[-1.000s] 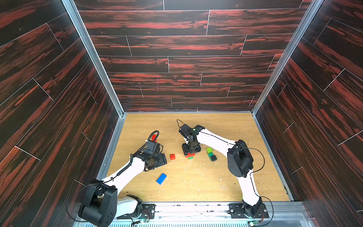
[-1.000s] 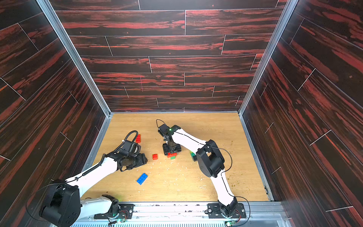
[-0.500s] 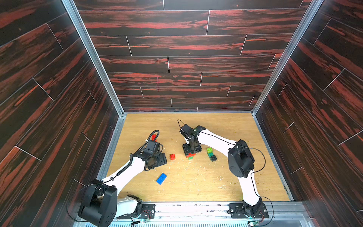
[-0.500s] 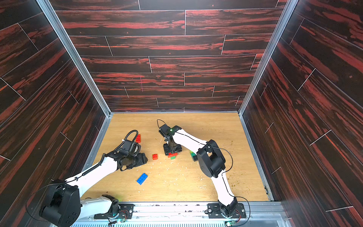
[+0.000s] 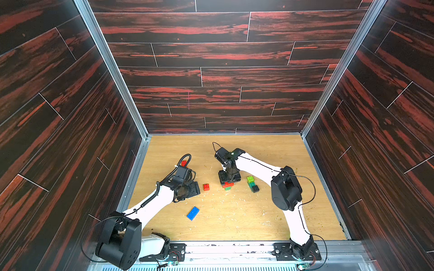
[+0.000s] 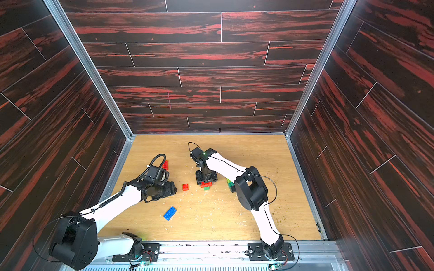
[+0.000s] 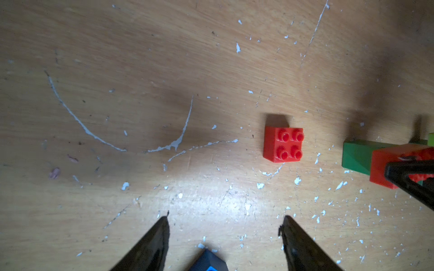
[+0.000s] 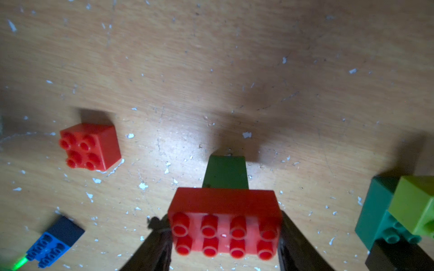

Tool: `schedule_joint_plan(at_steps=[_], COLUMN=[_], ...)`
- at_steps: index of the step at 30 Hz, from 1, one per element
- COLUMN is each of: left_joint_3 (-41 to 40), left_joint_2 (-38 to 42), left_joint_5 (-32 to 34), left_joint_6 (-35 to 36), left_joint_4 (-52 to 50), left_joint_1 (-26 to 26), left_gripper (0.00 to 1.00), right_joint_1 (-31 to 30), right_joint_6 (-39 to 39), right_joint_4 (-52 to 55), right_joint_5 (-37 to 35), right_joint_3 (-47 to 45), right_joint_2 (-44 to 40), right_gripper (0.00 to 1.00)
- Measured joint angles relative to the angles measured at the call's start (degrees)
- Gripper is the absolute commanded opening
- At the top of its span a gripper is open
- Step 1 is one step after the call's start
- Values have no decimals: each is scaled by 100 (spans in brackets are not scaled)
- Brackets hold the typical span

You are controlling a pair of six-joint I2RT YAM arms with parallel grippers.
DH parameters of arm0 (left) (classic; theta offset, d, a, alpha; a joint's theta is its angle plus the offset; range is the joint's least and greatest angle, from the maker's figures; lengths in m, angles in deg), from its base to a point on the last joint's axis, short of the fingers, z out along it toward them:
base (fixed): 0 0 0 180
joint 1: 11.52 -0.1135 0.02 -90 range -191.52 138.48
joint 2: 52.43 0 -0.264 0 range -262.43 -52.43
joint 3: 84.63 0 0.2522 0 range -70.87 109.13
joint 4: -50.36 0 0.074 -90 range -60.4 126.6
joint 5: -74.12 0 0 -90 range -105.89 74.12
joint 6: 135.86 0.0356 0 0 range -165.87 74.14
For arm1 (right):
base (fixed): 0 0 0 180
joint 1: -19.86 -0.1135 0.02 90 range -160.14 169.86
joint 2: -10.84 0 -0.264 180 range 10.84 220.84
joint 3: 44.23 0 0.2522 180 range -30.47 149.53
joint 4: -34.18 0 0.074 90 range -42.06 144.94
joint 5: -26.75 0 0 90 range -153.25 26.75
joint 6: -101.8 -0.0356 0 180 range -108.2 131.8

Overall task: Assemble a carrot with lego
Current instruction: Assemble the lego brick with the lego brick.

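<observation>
My right gripper point(image 8: 223, 220) is shut on the ends of an oblong red lego brick point(image 8: 225, 201), which sits studs-up on a green brick point(image 8: 226, 173) on the table; both top views show this pair point(image 5: 227, 185) point(image 6: 206, 185) under the gripper. My left gripper point(image 7: 225, 218) hangs open and empty over bare wood, left of a square red brick point(image 7: 283, 145) point(image 5: 206, 186). A blue oblong brick point(image 5: 193, 213) point(image 8: 50, 244) lies nearer the front. A teal bar with lime and black bricks point(image 5: 252, 184) point(image 8: 399, 218) stands right of the right gripper. No assembled carrot shows.
Another red brick point(image 5: 184, 163) lies behind the left wrist, partly hidden by its cable. White flakes and scratches cover the wooden table point(image 5: 270, 218). Dark panelled walls close in three sides, and a metal rail point(image 5: 230, 248) runs along the front.
</observation>
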Motion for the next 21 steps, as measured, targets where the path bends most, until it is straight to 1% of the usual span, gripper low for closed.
schedule_joint_plan(at_steps=[3,8,14,21], left_joint_3=[0,0,-70,-295], left_joint_2=[0,13,227,802], left_joint_5=[0,2,44,107], left_joint_6=[-2,-28,-223,-490], left_joint_4=[-2,-7,-68,-254], left_joint_1=[0,0,0,57], left_gripper=[77,78,78,78], right_joint_1=[0,-7,-11,-4], right_joint_6=[-120,-205,-227,-240], right_joint_4=[122,369,442,238], right_joint_5=[-2,-42,-120,-26], right_joint_3=[105,105,136,96], right_joint_2=[55,98,98,96], right_gripper=[72,79,82,82])
